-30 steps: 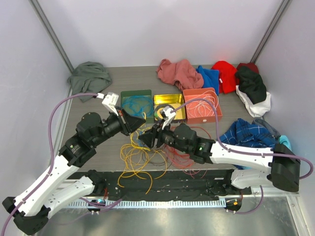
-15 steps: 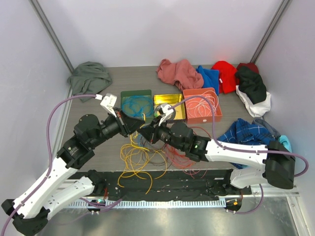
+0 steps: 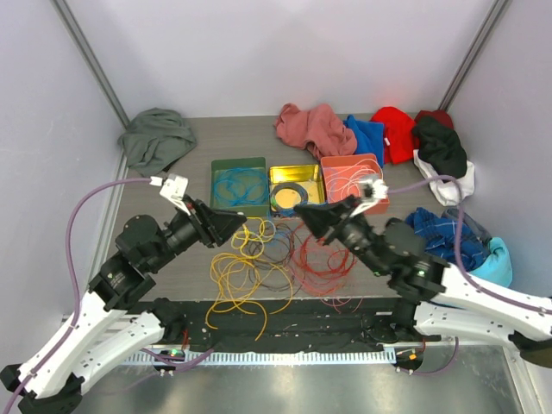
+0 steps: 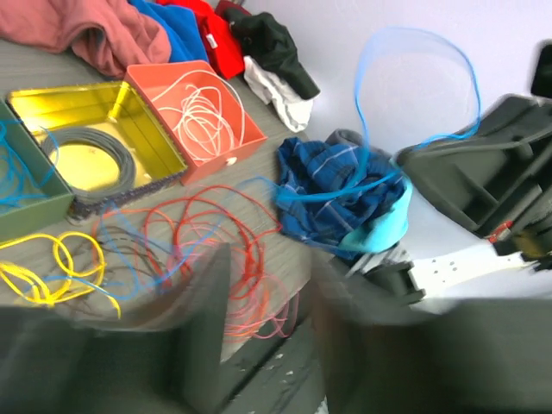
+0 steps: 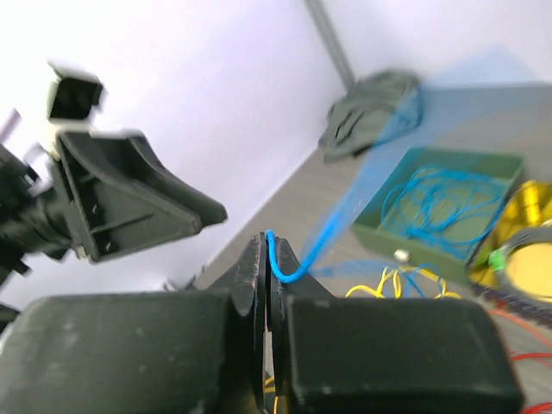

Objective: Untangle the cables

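Entry: cable untangling, both arms raised over the middle of the desk.

Right gripper [image 5: 267,259]: jaws pinched fully together on one blue cable [image 5: 291,276], caught right at the fingertips. The strand rose from the pinch and arced off as a blurred loop. I could not trace where its far end ran.

Left gripper [image 4: 267,267]: fingers stood partly apart, nothing between them. It faced the right gripper across the heap, with the blue loop hanging in the air by the right one's fingertips.

The cables [image 3: 274,259]: the yellow, red, blue and dark loops lay heaped mid-desk, just on the near side of the three trays. Green tray [image 3: 238,160] held blue wire, yellow tray [image 3: 295,167] the black coil [image 4: 128,159], and orange tray [image 3: 349,159] white wire. Clothes were piled along the far and right edges.

Risks as I judged them:
- The grip was shallow. A thin wire pinched that close to the tips could slide out under any tension.
- If the free length was still threaded through the heap, lifting it further could cinch a knot rather than free it. It could also drag yellow or red loops along.
- The airborne loop was near the right gripper's fingers and housing, and could hook there.
- If the strand ran back to the green tray, a pull could spill wire already sorted. I could not confirm this from the views.
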`<action>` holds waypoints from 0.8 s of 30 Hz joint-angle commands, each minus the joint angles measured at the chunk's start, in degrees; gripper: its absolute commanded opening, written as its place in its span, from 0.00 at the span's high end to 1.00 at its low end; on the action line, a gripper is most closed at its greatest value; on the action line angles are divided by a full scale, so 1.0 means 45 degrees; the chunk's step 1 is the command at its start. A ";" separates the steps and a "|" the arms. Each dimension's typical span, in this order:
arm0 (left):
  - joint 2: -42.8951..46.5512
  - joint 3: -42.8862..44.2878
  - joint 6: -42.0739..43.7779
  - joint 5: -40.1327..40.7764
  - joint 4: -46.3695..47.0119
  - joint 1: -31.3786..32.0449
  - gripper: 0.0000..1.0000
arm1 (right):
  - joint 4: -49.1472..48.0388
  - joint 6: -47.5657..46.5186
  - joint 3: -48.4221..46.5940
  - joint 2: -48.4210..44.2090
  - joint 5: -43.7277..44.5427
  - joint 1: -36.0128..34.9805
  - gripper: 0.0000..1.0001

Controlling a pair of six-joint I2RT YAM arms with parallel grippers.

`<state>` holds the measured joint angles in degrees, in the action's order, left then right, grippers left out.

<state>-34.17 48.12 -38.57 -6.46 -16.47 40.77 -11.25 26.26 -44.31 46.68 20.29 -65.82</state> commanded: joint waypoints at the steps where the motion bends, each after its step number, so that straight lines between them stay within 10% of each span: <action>1: 0.0367 -0.0243 -0.0101 0.0730 -0.0264 0.0041 0.41 | 0.1969 -0.0698 -0.0171 -0.1696 0.1699 -0.0041 0.99; 4: 0.0562 -0.0361 -0.0121 0.1161 -0.0655 0.0041 0.02 | 0.2421 -0.1050 -0.0600 -0.2032 0.2033 -0.0041 0.99; 16: 0.0426 -0.1824 -0.1214 0.0694 0.0434 0.0041 0.00 | 0.3963 -0.2553 -0.4426 -0.0140 0.1584 -0.0060 0.99; 24: 0.1401 -0.4421 -0.1352 0.0205 0.5721 0.0255 0.00 | 0.4627 -0.2769 -0.7415 0.1813 0.1389 -0.0041 0.99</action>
<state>-30.28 31.92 -44.60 -4.21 -8.16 41.06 8.84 15.77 -71.24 52.49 27.38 -65.80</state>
